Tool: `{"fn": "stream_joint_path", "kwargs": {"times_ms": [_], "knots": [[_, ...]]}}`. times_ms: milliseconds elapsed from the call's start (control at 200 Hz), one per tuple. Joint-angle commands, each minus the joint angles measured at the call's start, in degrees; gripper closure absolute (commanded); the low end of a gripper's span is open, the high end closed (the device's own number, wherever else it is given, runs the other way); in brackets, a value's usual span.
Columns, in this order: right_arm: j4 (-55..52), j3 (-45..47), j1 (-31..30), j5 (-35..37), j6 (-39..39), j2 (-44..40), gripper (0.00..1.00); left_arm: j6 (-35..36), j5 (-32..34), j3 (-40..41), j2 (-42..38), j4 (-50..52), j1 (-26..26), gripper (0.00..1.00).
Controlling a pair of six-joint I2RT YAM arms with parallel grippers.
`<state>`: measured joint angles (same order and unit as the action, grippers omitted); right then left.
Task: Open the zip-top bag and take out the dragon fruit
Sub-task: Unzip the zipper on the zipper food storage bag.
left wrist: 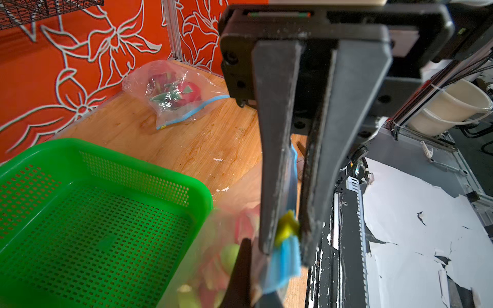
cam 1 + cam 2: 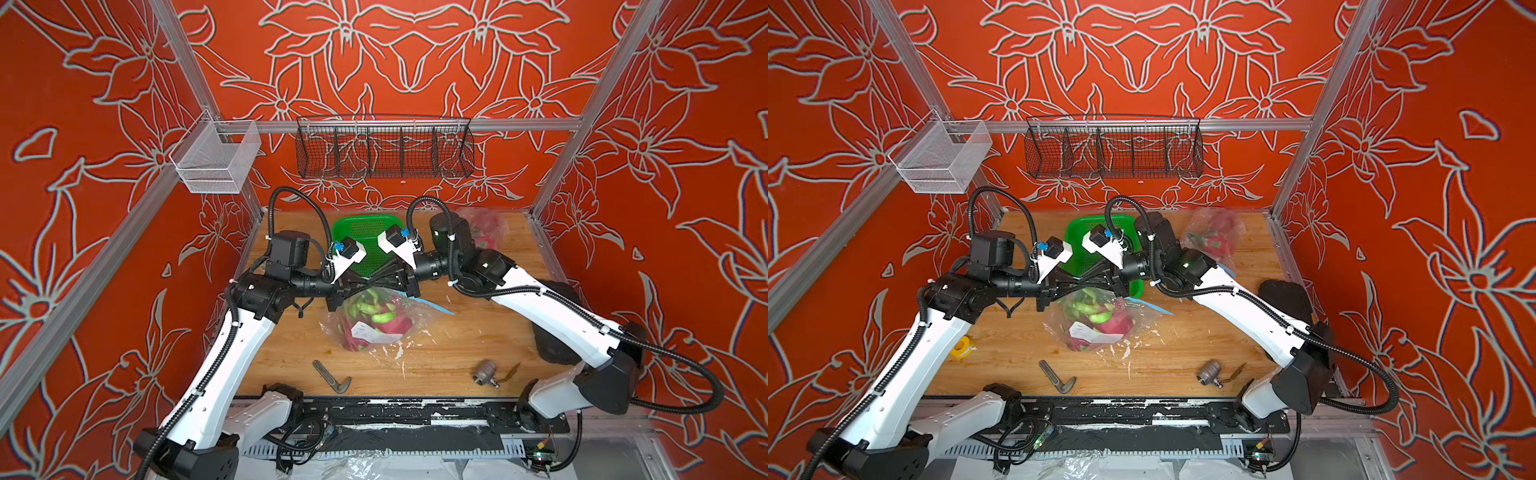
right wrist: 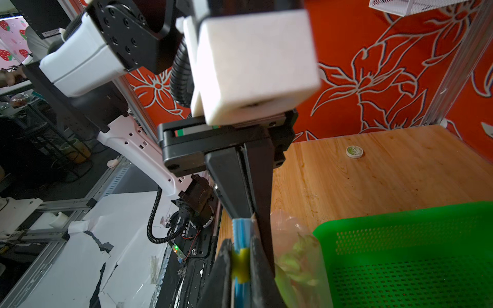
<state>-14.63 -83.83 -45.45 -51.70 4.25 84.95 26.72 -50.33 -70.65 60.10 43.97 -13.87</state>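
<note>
The clear zip-top bag [image 2: 374, 332] lies mid-table in both top views, with the pink and green dragon fruit [image 2: 395, 322] inside it. Both grippers meet over its blue zip strip [image 3: 241, 229]. My left gripper [image 3: 246, 217] is shut on the strip's end. My right gripper [image 3: 241, 264] is shut on the yellow slider [image 1: 286, 226], right against the left one. In a top view the two sets of fingers touch tip to tip above the bag [image 2: 1096, 328].
A green perforated basket [image 2: 365, 232] stands just behind the bag. A second bagged fruit [image 2: 1214, 237] lies at the back right. A grey L-shaped tool [image 2: 330, 376] and a metal valve [image 2: 486, 372] lie near the front edge. A yellow tape roll [image 2: 961, 347] sits at the left.
</note>
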Motion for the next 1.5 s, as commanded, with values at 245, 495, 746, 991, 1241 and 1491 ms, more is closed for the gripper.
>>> {"fn": "stream_joint_path", "kwargs": {"times_ms": [245,495,746,991,1241,1491], "knots": [[-2.47,4.03,0.96,3.85,3.81,-6.35,1.0,3.46,2.17,0.44,-1.83,1.6,0.24,1.0],[-4.77,7.13,3.06,4.55,4.91,-10.05,1.0,5.77,4.45,-0.01,-2.69,3.05,0.51,1.0],[-5.41,1.98,3.09,-3.02,2.28,-6.26,1.0,6.59,5.19,-3.37,1.15,7.72,-2.56,0.44],[-7.59,-0.61,3.13,-4.53,2.56,-4.23,1.0,6.03,3.54,-7.58,1.63,7.36,-3.97,0.51],[-7.79,-2.75,2.92,-5.51,1.94,-2.28,1.0,5.27,0.7,-11.06,3.48,7.17,-4.06,0.99],[-7.48,-4.4,2.85,-5.34,1.37,-1.39,1.0,4.15,-0.21,-11.4,4.86,8.65,-4.94,0.77]]}}
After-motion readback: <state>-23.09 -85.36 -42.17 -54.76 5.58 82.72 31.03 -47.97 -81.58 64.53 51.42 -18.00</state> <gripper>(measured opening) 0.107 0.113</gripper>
